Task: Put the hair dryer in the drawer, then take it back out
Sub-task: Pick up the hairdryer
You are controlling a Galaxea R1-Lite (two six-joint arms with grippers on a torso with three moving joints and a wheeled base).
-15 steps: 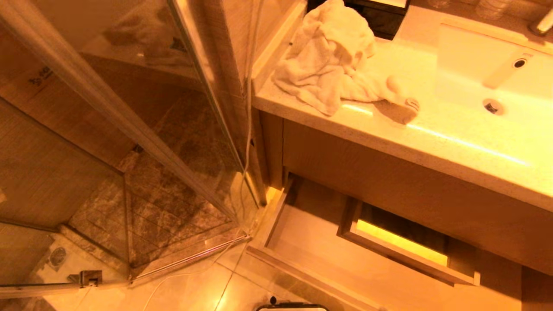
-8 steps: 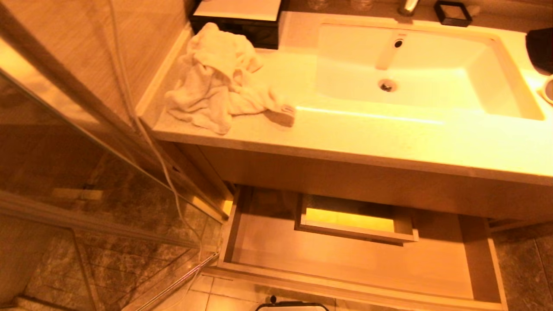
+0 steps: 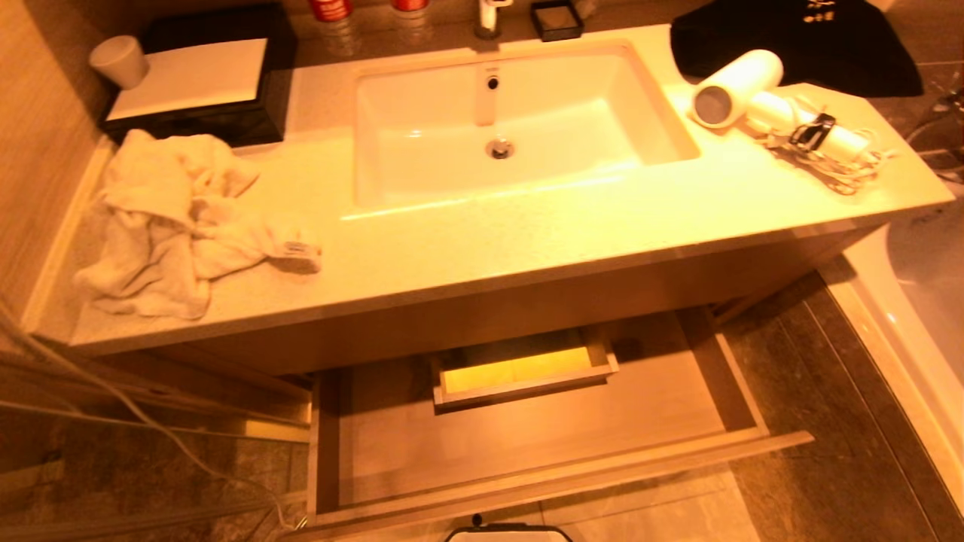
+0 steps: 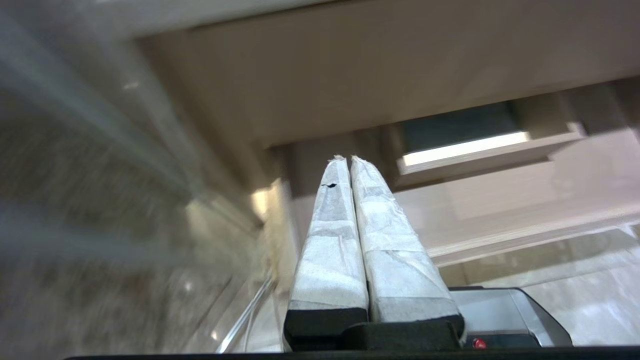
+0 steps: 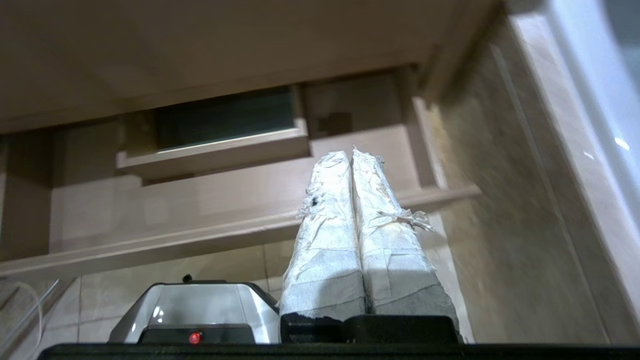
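The table (image 3: 527,233) stands above both hands; the drawer (image 3: 527,444) lies pulled out, level with them and just ahead. The hair dryer (image 3: 753,94) lies up on the table's right end, barrel slanting toward the sink, nearer the right hand (image 5: 351,155). Right hand and left hand (image 4: 347,160) are pressed closed, empty.

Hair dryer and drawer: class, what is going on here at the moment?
Nothing is being handled. The hair dryer lies on the counter to the right of the sink, its cord bundled beside it. Below, the drawer stands pulled open with nothing loose in it. The left gripper and the right gripper are both shut, hold nothing, and sit low in front of the drawer. A crumpled towel lies at the counter's left end.
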